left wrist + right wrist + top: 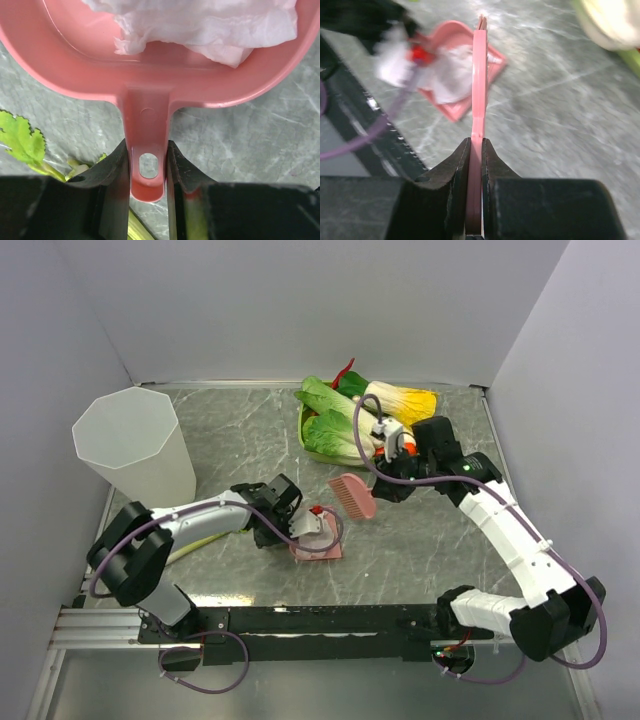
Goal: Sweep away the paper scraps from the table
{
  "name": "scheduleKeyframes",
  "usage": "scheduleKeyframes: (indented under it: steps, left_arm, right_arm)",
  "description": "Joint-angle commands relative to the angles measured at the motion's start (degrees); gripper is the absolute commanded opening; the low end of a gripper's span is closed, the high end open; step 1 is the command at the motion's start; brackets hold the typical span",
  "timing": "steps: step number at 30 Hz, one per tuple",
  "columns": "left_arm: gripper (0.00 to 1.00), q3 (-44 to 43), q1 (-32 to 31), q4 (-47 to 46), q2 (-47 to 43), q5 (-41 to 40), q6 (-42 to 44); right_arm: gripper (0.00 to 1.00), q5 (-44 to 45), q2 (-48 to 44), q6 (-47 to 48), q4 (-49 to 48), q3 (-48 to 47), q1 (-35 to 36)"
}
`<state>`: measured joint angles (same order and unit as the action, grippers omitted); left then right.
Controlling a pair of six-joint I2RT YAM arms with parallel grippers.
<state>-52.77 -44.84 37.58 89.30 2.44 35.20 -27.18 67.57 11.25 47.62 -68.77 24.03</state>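
Pink dustpan (95, 80) w/ paper scraps (210, 25) inside: my left claw (146, 148) pinches its handle, right claw (476, 146) pinches the brush (479, 75).

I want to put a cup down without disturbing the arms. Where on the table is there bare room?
Bare table lies at the back between the white bin and the vegetables, and at the front between the dustpan and the right arm. The centre is crowded: the dustpan and the brush sit close there.
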Motion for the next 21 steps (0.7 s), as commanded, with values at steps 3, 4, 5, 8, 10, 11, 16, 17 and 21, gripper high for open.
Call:
scheduleKeyframes:
  steps: [3, 4, 5, 8, 10, 11, 16, 17, 21]
  left_arm:
    - [0.01, -0.3, 0.1, -6.3, -3.4, 5.3, 5.8]
    - [0.01, -0.9, 0.2, -6.3, -3.3, 6.3, 6.1]
    - [0.01, -2.1, 0.1, -6.2, -3.3, 6.7, 7.1]
    - [0.01, -3.3, 0.1, -5.8, -3.3, 7.8, 8.6]
    - [0.01, -3.4, 0.1, -5.3, -3.8, 8.0, 9.5]
    - [0.01, -3.4, 0.2, -5.2, -4.1, 8.2, 10.1]
    - [0.01, -5.3, 0.8, -3.7, -9.1, 11.8, 11.6]
    - [0.01, -5.8, 0.9, -4.4, -10.3, 12.7, 11.5]
    - [0.01, -8.7, 0.9, -2.2, -14.3, 13.6, 11.3]
  right_arm:
    - [0.0, 4.4, -5.1, 0.4, -1.1, 5.2, -6.3]
    - [0.0, 4.4, -5.4, 0.0, -1.1, 5.6, -7.2]
    - [0.0, 4.5, -5.6, -0.5, -0.9, 6.4, -8.4]
    - [0.0, 4.6, -6.4, -1.4, -2.0, 7.4, -9.4]
    - [0.0, 4.3, -6.7, -1.9, -2.3, 7.8, -10.7]
    - [0.0, 4.3, -6.9, -2.4, -2.5, 8.2, -11.1]
    - [0.0, 3.5, -6.7, -3.1, -2.4, 9.7, -12.8]
    - [0.0, 2.9, -6.5, -3.6, -2.7, 10.1, -12.9]
    - [0.0, 1.3, -6.0, -5.0, -3.4, 10.7, -13.4]
